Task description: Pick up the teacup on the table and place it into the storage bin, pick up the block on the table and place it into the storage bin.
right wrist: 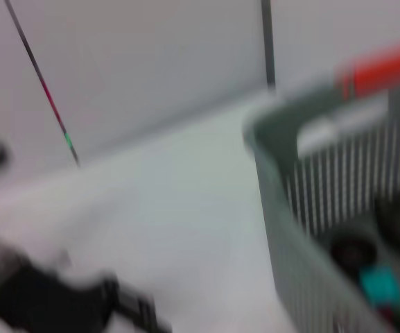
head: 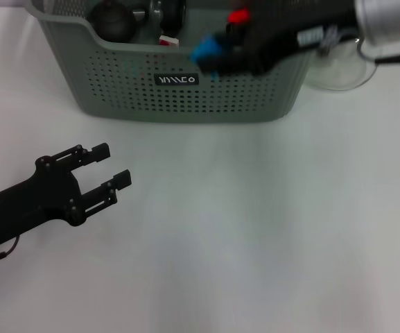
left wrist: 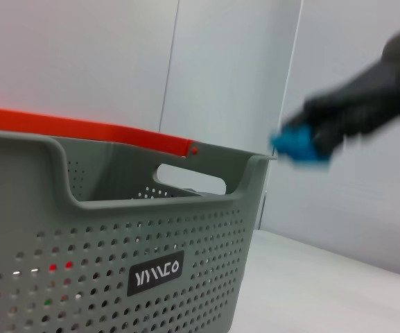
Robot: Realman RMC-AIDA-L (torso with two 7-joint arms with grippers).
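The right gripper (head: pixel 217 59) reaches over the storage bin (head: pixel 186 97) at 12 o'clock on the white table (head: pixel 255 229), clamped on a blue block (head: pixel 205 50) held above the bin's front rim. A dark teapot-like vessel (head: pixel 113 19) sits inside — upper left corner. The left gripper (head: pixel 109 166) hovers at 8 o'clock — fingers spread, holding nothing. A glass jug (head: pixel 342 66) stands at 2 o'clock.
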